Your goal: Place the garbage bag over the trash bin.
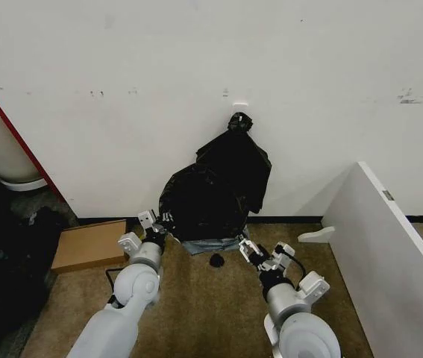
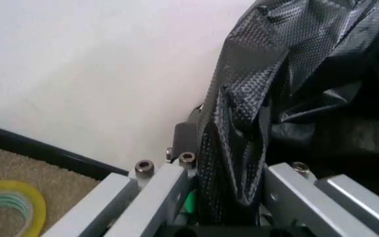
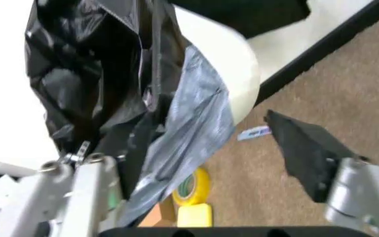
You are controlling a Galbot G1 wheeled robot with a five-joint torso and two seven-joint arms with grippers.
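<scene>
Plastic film this thin will weigh almost nothing, crumple at any touch and slide easily between smooth metal, so the garbage bag (image 1: 196, 203) is best taken by a gathered fold at its open hem, not by a single taut layer that could tear. In the head view it sits against the wall at about 12 o'clock from the robot, draped over the trash bin (image 3: 232, 74), whose cream side shows bare below the hem in the right wrist view, so the cover appears to be only partly pulled down. A second, knotted black bag (image 1: 235, 160) hangs on the wall just behind it.

The left claw (image 1: 157, 221) is at the bag's 9 o'clock edge, pinching a pleated fold of film between its metal plates. The right claw (image 3: 203, 182), at the bag's 5 o'clock side, is spread wide: one finger lies against the film, the dark pad of the other stands well apart over the carpet. A roll of yellow tape (image 3: 193, 186) lies on the floor near the bin's foot.
</scene>
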